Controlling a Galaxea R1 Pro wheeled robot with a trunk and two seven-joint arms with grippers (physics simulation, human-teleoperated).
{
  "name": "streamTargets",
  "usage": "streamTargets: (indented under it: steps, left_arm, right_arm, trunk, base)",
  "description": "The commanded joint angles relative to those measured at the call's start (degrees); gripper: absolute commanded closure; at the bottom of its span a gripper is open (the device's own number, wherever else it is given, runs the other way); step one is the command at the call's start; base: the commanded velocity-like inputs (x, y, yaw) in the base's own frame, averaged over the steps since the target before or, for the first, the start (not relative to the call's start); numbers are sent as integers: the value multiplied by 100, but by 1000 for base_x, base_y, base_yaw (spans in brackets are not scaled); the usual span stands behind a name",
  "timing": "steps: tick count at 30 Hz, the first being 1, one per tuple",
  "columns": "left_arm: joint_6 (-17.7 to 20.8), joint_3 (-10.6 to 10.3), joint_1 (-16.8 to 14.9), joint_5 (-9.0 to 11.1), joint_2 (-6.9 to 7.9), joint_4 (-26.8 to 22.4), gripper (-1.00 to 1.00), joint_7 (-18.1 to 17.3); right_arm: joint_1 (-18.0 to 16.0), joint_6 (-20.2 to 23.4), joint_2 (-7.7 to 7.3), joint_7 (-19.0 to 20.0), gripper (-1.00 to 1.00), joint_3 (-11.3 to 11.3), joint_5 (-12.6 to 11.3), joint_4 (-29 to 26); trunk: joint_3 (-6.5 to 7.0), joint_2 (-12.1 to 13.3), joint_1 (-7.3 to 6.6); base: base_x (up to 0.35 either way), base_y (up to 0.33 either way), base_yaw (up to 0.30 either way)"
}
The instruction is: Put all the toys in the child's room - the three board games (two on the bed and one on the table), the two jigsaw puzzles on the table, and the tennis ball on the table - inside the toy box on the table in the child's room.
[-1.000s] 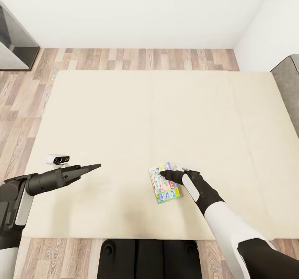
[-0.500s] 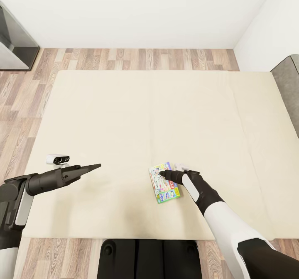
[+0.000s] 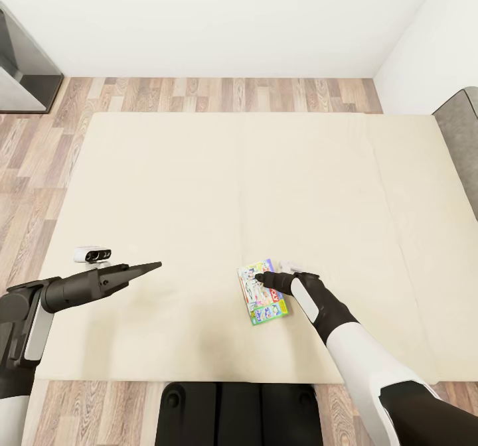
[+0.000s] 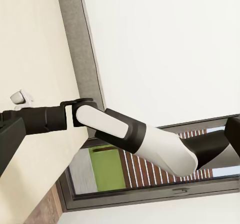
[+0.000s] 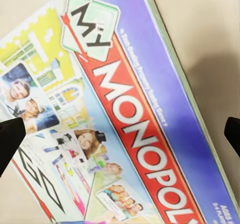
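Nothing has changed in the last second: head camera steady, both your arms frozen where they were, the game box unmoved, so you are stalled at the pick rather than progressing it, and the task sits early, with this box not yet lifted and the toy box and table out of frame. Largest first: one bed (image 3: 199, 187), its beige mattress spanning most of the head view, grey headboard at the far right edge, wood-plank floor around it. Two arms over it. Your left gripper (image 3: 149, 268) hangs above the mattress near its left side, fingers standing wide apart, nothing in them; it is open, well apart from any toy. Your right gripper (image 3: 260, 277) is down over the one board game in sight, the Monopoly box (image 3: 262, 292), which lies flat on the mattress near the front edge, slightly skewed. In the right wrist view the Monopoly box (image 5: 125, 119) is close under the camera and the two dark fingertips (image 5: 11, 139) stand wide apart, one at each side of the frame, straddling the lid; they hold nothing. Count: one board game here, zero puzzles, zero balls in view. My read: with the box lying flat on soft mattress, you will likely need to work an edge before closing, or the fingers may just press on the lid.
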Motion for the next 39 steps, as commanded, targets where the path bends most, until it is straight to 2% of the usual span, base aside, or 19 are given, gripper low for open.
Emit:
streamTargets:
  steps: [1,17,39]
  left_arm:
    - [60,-1,-2,-5,2,-1,-100,-23]
    - [63,5,-2,-5,2,-1,-100,-23]
    - [59,7,-2,-5,5,-1,-100,-23]
  right_arm:
    - [-2,22,-3,-5,-100,7,-7,-6]
    - [5,8,5,-19,-100,15,0,-6]
    - [25,31,56,-21,-100,16,-7,-6]
  trunk:
    - [-5,-8,3]
    - [-5,-8,3]
    - [-5,-8,3]
  base:
    - [0,0,0]
    - [0,0,0]
    - [0,63,0]
